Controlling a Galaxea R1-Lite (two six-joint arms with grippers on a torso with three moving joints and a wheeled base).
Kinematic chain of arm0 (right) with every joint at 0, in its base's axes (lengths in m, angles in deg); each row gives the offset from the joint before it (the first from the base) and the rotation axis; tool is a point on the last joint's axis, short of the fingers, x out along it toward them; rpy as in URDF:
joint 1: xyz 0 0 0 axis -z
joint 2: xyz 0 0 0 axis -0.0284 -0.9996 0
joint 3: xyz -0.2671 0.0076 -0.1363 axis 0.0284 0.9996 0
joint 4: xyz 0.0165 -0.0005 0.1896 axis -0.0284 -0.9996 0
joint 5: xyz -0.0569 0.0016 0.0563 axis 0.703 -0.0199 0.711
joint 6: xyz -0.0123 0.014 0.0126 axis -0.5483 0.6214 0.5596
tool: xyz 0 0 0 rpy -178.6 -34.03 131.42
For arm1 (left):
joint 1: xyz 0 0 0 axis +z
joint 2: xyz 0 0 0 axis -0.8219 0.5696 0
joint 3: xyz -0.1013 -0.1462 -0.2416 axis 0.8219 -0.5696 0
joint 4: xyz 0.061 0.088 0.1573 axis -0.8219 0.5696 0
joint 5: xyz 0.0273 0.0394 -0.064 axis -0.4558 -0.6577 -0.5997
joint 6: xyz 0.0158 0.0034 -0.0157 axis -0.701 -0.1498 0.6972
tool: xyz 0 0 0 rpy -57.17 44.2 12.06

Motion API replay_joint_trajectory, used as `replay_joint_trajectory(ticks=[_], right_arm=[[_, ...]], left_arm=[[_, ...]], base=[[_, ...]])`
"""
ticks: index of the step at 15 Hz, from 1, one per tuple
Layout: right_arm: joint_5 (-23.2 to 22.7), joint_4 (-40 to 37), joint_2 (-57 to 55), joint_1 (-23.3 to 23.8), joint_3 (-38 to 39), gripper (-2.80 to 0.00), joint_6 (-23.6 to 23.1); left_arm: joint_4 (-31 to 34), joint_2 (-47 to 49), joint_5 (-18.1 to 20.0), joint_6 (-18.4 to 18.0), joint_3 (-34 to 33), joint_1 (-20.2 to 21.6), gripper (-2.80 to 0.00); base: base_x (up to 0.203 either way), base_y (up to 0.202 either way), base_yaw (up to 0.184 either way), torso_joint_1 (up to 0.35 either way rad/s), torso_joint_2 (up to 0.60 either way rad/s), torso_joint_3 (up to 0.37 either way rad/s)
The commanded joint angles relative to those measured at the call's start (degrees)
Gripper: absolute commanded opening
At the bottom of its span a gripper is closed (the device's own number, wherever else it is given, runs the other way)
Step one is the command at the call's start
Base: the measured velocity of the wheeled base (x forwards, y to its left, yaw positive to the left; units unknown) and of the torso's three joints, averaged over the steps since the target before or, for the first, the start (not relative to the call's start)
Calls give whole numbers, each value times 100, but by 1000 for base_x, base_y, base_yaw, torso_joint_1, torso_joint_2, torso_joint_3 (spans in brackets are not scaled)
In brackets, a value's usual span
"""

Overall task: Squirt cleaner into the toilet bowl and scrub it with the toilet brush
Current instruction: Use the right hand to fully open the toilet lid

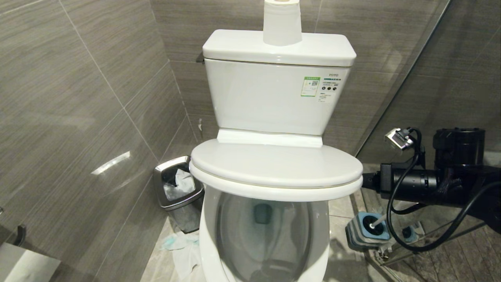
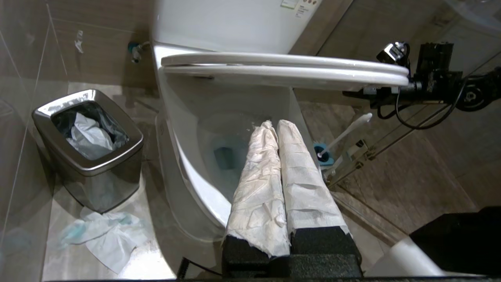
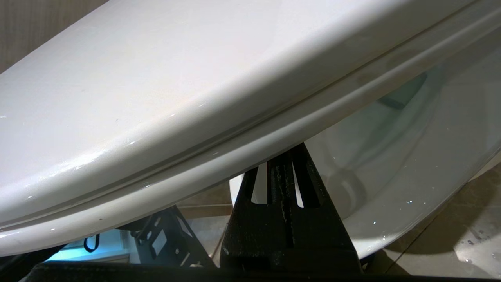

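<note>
Right gripper [image 3: 285, 164] clenched, empty, tips wedged under the rim of the seat and lid [image 1: 274, 164] — both half raised over the toilet bowl [image 1: 266, 235]. Hinged plastic: light, stiff, glossy, likely to slide off closed jaws. Left gripper [image 2: 274, 127] clenched too, paper-wrapped, holding nothing, poised above the bowl's front rim. Toilet brush [image 2: 346, 131] stands in its holder [image 1: 368, 233] on the floor below the right jaws, by the glass panel — slim rigid handle, best pinched near the knob. Little side room there.
</note>
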Motion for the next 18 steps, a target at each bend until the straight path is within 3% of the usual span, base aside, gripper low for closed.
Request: replay_joint_trajectory(ticks=[1,3,10,14,18], right_arm=[[-30,20,-41,-2,3,-280,16],[-30,20,-44,-2,3,-280,16],[-30,29,-73,-2,28,-280,16],[-30,21,-64,-2,38,-280,16],[-30,20,-64,-2,47,-280,16]], left_arm=[[1,-236,-77,41,-211,-1,-280],[1,-242,-289,80,-275,-9,-280],[-8,-597,-357,100,-621,-124,-280],[-43,-597,-760,91,-659,-124,-280],[8,-664,-908,81,-629,170,-280]], base=[[0,0,0,0,0,0],[0,0,0,0,0,0],[0,0,0,0,0,0],[0,0,0,0,0,0],[0,0,0,0,0,0]])
